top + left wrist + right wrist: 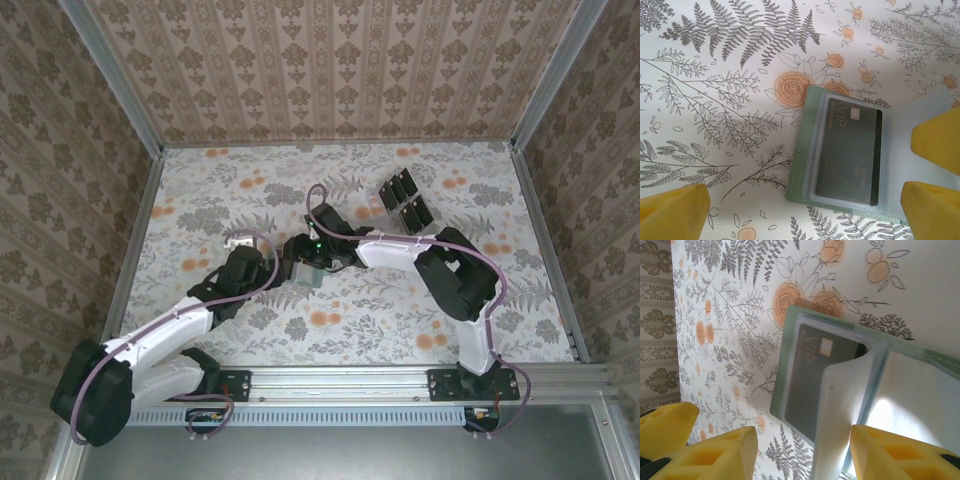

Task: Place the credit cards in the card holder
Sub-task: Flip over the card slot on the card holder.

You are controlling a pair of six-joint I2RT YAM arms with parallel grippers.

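Floral-print surface (715,125) carries the open card holder (800,150) at centre, one credit card (850,150) already sleeved. Left pincer (805,200) hangs wide above it. Right pincer (804,432), half-spread, straddles the raised clear flap (845,400), probably to expose the next pocket; grip unconfirmed

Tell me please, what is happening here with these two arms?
Both arms meet over the open card holder on the table. One black card already sits in a clear pocket inside it. The left gripper hovers above with jaws wide open, holding nothing. The right gripper has a clear sleeve standing lifted between its fingers; whether it is pinched is not clear. More black cards wait in a clear tray further back.
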